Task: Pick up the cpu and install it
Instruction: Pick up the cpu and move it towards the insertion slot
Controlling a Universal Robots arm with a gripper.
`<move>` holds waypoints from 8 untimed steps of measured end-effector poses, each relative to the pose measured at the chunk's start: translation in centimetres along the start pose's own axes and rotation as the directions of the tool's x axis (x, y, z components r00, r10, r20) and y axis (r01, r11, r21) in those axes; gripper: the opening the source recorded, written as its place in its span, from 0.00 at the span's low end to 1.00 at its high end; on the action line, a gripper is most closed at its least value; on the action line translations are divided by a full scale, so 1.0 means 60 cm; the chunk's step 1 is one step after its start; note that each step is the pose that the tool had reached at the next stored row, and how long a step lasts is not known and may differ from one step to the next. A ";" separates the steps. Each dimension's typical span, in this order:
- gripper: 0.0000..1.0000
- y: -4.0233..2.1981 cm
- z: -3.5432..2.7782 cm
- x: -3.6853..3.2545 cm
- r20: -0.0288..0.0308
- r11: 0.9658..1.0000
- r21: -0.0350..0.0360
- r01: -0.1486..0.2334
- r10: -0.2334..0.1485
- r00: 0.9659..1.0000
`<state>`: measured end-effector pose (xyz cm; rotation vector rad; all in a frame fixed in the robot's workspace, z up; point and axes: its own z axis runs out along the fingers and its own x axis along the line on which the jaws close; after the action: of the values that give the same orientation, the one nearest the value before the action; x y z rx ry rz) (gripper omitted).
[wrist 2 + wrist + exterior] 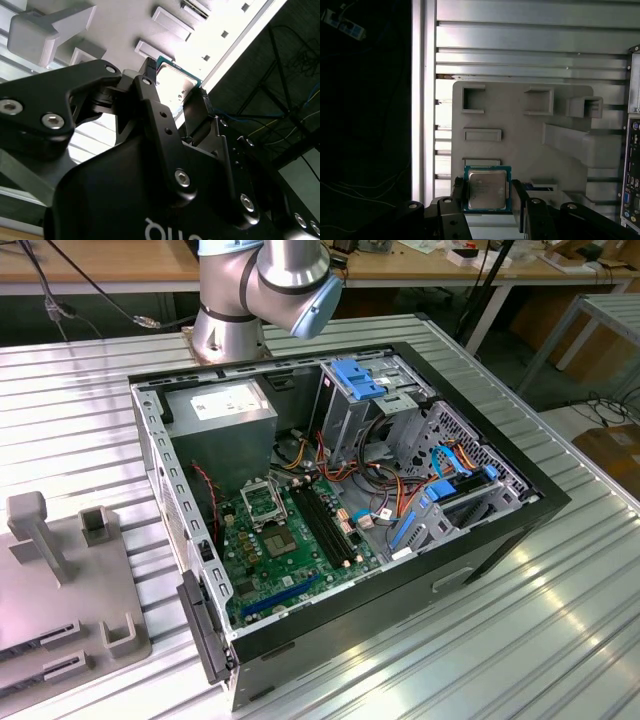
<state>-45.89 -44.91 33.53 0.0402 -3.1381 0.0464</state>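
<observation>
In both wrist views the gripper (488,196) is clamped on the cpu (487,186), with black fingers (519,197) pressed against its opposite edges and its shiny lid showing. Beyond it lies the grey fixture plate (520,125) on the ribbed metal table (520,35). The plate sits at the exterior view's left, beside the open computer case (480,530) with its motherboard (290,560) and socket frame (262,502).

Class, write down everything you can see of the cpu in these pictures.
The cpu is a small flat square chip, with a shiny silver-grey metal top set on a thin green board. It sits level between the gripper's black fingers, which press on two opposite edges, over the grey tray.
</observation>
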 end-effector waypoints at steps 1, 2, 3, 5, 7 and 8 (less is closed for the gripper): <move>0.47 0.000 0.000 0.000 0.000 1.000 0.000 0.000 0.000 1.000; 0.47 0.000 0.000 0.000 0.000 1.000 0.000 0.000 0.000 1.000; 0.47 0.000 0.000 0.000 0.000 1.000 0.000 0.000 0.000 1.000; 0.47 0.000 0.000 0.000 0.000 1.000 0.000 0.000 0.000 1.000; 0.47 0.000 0.000 0.000 0.000 1.000 0.000 0.000 0.000 1.000; 0.47 0.000 0.000 0.000 0.000 1.000 0.000 0.000 0.000 1.000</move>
<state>-45.89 -44.91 33.55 0.0402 -3.1380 0.0464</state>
